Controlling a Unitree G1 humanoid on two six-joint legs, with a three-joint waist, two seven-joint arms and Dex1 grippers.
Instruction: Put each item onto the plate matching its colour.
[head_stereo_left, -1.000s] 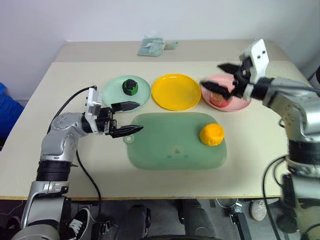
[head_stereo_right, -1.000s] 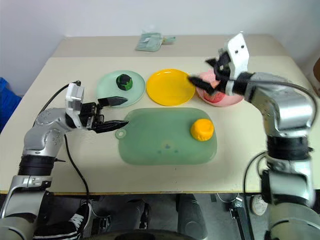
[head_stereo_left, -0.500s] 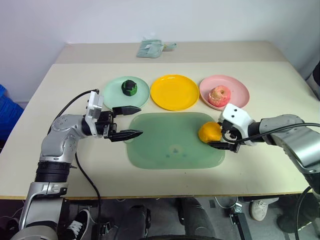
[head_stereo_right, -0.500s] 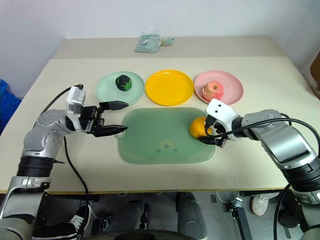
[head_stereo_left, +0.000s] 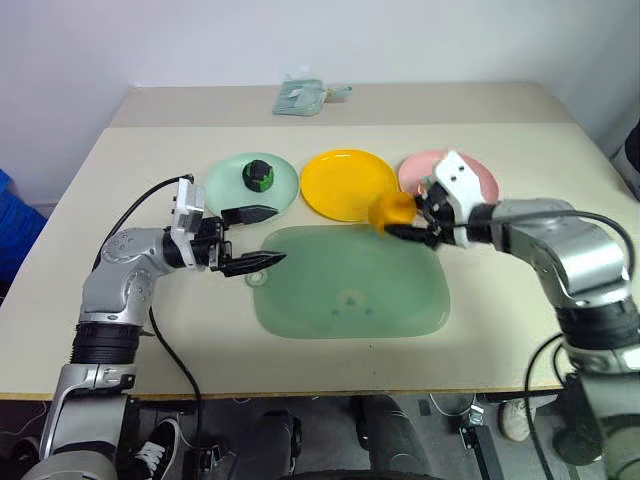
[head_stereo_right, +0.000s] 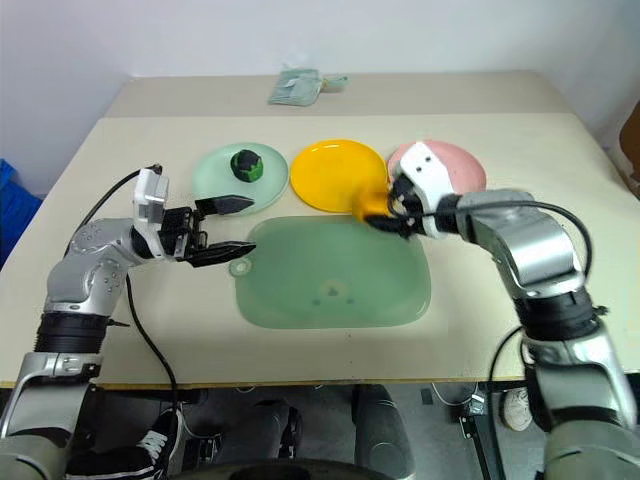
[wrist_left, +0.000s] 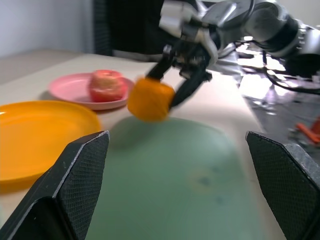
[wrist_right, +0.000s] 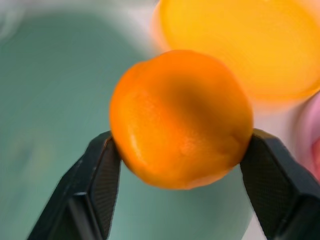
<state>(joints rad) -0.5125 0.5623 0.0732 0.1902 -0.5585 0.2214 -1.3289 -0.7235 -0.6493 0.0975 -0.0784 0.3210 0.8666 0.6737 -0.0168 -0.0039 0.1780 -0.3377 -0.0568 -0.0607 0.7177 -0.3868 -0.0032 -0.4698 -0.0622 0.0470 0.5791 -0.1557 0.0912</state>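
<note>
Using the big translucent green mat (head_stereo_left: 350, 282) as the reference: the left gripper (head_stereo_left: 255, 238) hangs at its left edge, jaws wide apart with nothing in them. Behind the mat sit a mint green round plate (head_stereo_left: 235, 190) carrying the dark green-and-black toy fruit (head_stereo_left: 260, 174), a yellow round plate (head_stereo_left: 335, 190), and a pink round plate (wrist_left: 67, 88) with the pink apple-like toy (wrist_left: 106, 85). The right gripper (head_stereo_left: 408, 220) is clamped on the round orange toy fruit (head_stereo_left: 390, 209), lifted over the mat's back edge just beside the yellow plate.

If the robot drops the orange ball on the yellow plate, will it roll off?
It might roll a bit: the orange fruit looks round, with no flat side showing. The yellow plate looks shallow, so its rim may only stop a gentle roll. It seems firm, since the right gripper pinches it by its sides without denting it.
</note>
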